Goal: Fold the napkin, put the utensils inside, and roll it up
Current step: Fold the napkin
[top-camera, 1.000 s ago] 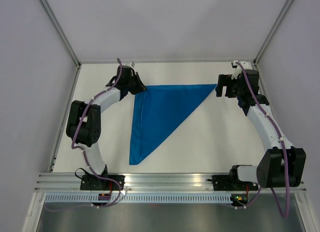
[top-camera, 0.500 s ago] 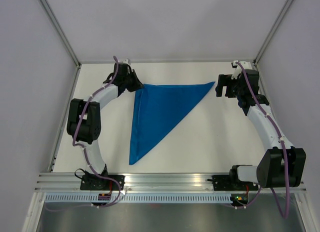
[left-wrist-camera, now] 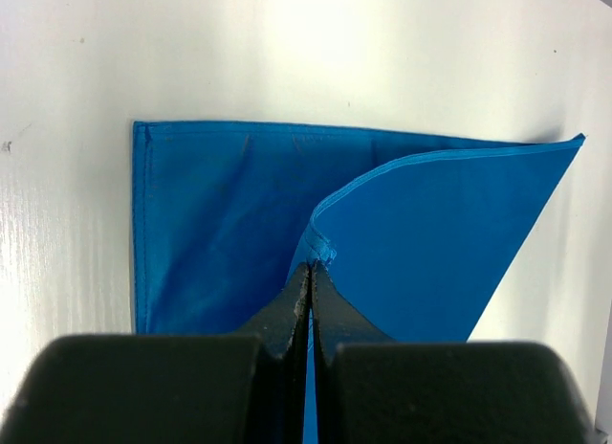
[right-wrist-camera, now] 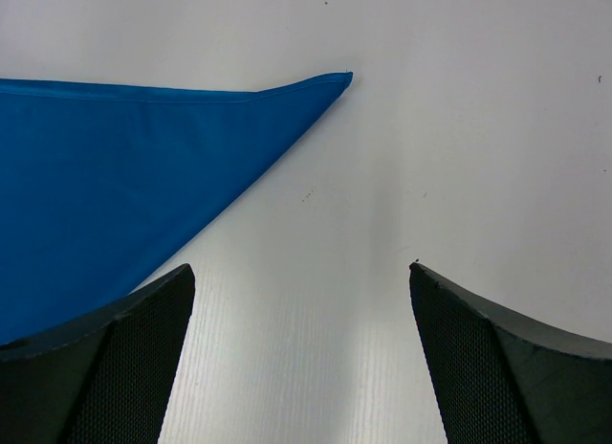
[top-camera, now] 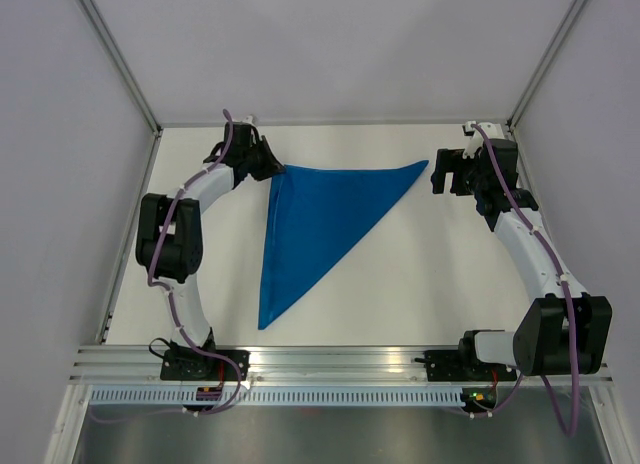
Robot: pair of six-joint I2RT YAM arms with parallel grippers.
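Napkin (top-camera: 315,224), bright blue, lying on the white counter (top-camera: 430,274) between the two arms, doubled along its diagonal into a triangle. One long edge runs along the far side, another down the left, and the fold slants from the far-right tip to the near point. Left gripper (top-camera: 265,164) at the far-left corner, jaws pressed together on the corner of the upper layer. In the left wrist view that corner is raised and drawn inward, so the lower layer shows beside it and the two layers are not squared there. Right gripper (top-camera: 442,174) just beyond the far-right tip, jaws wide apart and holding nothing; in the right wrist view the tip is bent up a little off the counter, clear of the jaws. Progress, as judged: the first fold is made, but its held corner is not yet laid down and released. No utensils appear in any view, so placing them inside the cloth and rolling it up are both left to do
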